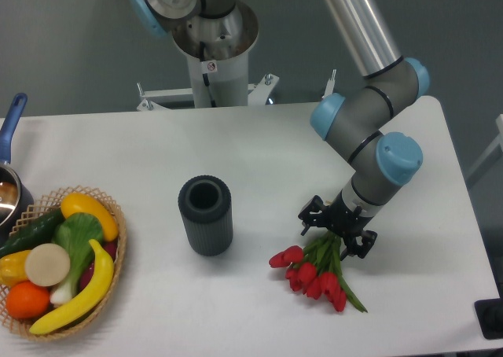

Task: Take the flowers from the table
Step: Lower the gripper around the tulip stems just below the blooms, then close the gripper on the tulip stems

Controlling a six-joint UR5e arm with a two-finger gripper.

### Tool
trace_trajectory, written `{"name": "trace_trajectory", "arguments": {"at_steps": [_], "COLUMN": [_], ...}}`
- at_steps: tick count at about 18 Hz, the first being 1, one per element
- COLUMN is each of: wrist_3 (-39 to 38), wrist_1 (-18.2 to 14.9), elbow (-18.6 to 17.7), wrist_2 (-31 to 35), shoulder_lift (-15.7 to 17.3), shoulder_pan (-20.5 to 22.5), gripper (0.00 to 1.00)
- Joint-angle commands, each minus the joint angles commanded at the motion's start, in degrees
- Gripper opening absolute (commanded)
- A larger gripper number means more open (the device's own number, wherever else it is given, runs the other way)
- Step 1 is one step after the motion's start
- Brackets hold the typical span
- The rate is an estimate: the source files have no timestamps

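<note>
The flowers [316,274] lie on the white table [259,160] at the front right, red heads toward the front and green stems running back up under the gripper. My gripper [335,231] is low over the stem end, open, with one black finger [309,215] left of the stems and the other on their right. A pale stem end shows just behind the gripper body. Whether the fingers touch the stems cannot be told.
A dark ribbed cylinder vase [206,215] stands upright left of the flowers. A wicker basket [110,286] of fruit and vegetables sits at the front left, with a blue-handled pot [9,176] behind it. The arm's base [214,50] rises behind the table.
</note>
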Motion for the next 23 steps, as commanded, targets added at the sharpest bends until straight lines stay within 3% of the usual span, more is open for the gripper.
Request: {"name": "trace_trajectory", "arguments": {"at_steps": [23], "wrist_3": [-0.3], "wrist_1": [-0.3], "elbow": [0.0], "wrist_2": [-0.4], "shoulder_lift": [0.4], "shoulder_pan": [0.4], "gripper": [0.49]}}
